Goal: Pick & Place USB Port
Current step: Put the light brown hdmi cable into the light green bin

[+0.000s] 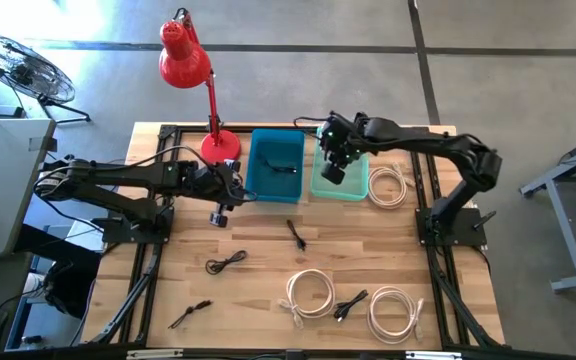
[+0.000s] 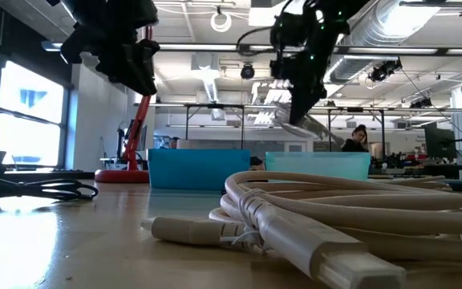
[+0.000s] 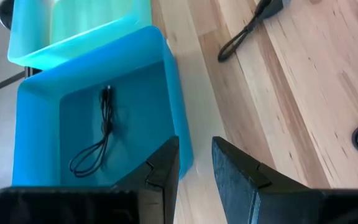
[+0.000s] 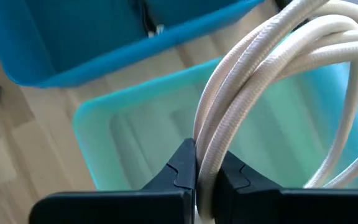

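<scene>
**White cable held over the teal bin; black cable in the blue bin**

- Right gripper: fingers clamped on a coiled white cable, hanging above the teal bin. In the high view the gripper is over the bin's 9 o'clock half.
- Left gripper: fingers a narrow gap apart, nothing between them, positioned at the blue bin's 9 o'clock side in the high view.
- Blue bin: holds one thin black cable; stands just beside the teal bin, which sits at its 3 o'clock.
- Loose white coils on the wooden table: one at the teal bin's 3 o'clock; two more toward the table's 6 o'clock edge.
- Loose black cables on the table: one at the blue bin's 6 o'clock, one at table centre-left, one near the 7 o'clock corner, one between the two lower white coils.
- Red desk lamp: base at the blue bin's 9 o'clock, on the table's far edge.
</scene>
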